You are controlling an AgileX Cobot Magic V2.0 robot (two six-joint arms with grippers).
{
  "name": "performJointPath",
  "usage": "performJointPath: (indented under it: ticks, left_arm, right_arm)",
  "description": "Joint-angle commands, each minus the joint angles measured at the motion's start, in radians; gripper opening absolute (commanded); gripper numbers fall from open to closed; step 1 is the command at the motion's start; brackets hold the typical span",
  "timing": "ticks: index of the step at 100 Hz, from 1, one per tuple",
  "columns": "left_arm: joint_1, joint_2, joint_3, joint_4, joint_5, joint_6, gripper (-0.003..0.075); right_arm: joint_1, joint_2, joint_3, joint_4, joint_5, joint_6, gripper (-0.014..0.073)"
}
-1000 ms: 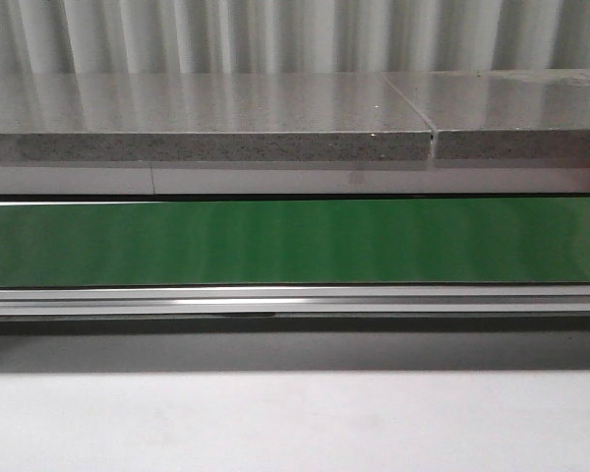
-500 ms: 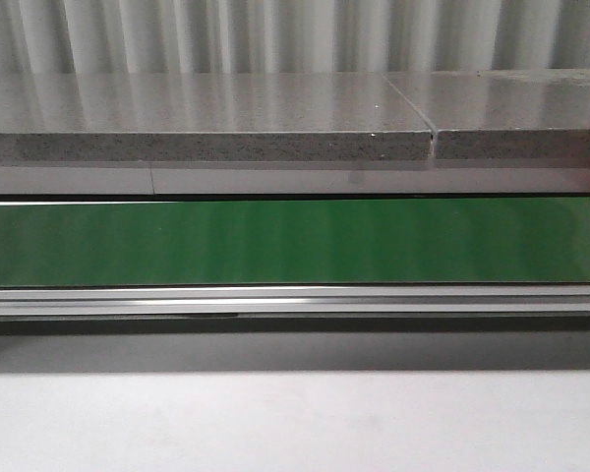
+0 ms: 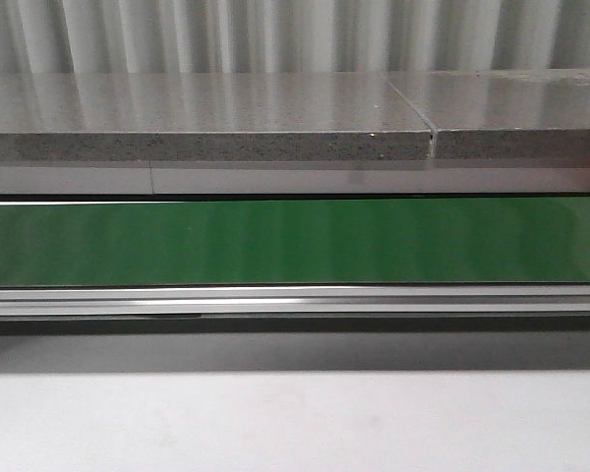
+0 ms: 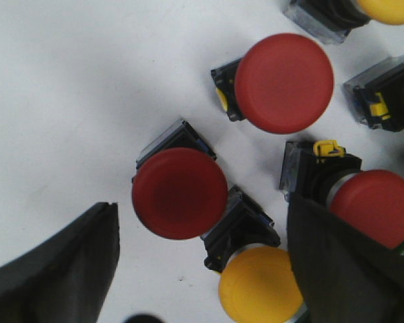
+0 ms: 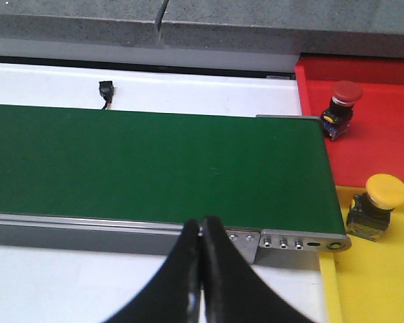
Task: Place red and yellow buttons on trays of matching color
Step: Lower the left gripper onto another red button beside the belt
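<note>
In the left wrist view my left gripper [image 4: 202,269] is open over a cluster of buttons lying on a white table. A red button [image 4: 180,193] lies between the fingers, and a yellow button [image 4: 259,286] lies beside one finger. Another red button [image 4: 284,82] lies further off, and a third red one [image 4: 377,205] is partly behind a finger [image 4: 337,269]. In the right wrist view my right gripper [image 5: 202,232] is shut and empty above the near edge of the green conveyor belt [image 5: 155,168]. A red button [image 5: 340,108] stands on the red tray [image 5: 377,141]. A yellow button [image 5: 377,205] stands on the yellow tray [image 5: 370,282].
More buttons [image 4: 384,94] lie at the edge of the left wrist view. The front view shows the green belt [image 3: 295,241], its metal rail [image 3: 295,300], a grey stone slab [image 3: 206,118] behind it and white table in front. No gripper shows there. A small black part [image 5: 106,89] lies beyond the belt.
</note>
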State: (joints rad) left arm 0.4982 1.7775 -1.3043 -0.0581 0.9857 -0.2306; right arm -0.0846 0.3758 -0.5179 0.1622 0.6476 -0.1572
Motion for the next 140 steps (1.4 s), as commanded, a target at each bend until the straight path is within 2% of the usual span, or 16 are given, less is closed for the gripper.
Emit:
performJointPath:
  ticks: [1,47,55,68,83,123,140]
  left_arm:
    - [0.002,-0.026,-0.032,-0.013,0.001,-0.021,0.05]
    - [0.026,0.045,-0.032,-0.001,-0.027,-0.021,0.0488]
    - [0.026,0.045,-0.032,0.008,-0.049,-0.021,0.043]
    - [0.026,0.045,-0.032,0.008,-0.058,-0.021,0.0286]
    - [0.026,0.034,-0.032,0.008,-0.063,-0.013,0.0208]
    - [0.026,-0.184,-0.03,0.02,-0.019,0.046,0.0204]
    - [-0.022,-0.277,-0.03,0.02,0.025,0.097,0.0198]
  right_arm:
    - [0.004,0.008,-0.025,0.013,-0.075,-0.008,-0.0102]
    - [0.004,0.008,-0.025,0.013,-0.075,-0.008,-0.0102]
    - [0.004,0.008,-0.025,0.013,-0.075,-0.008,-0.0102]
    - [0.004,0.008,-0.025,0.013,-0.075,-0.008,-0.0102]
    - [0.004,0.008,-0.025,0.013,-0.075,-0.008,-0.0102]
    - [0.004,0.008,-0.025,0.013,-0.075,-0.008,-0.0102]
    - [0.004,0.008,-0.025,0.013,-0.075,-0.008,-0.0102]
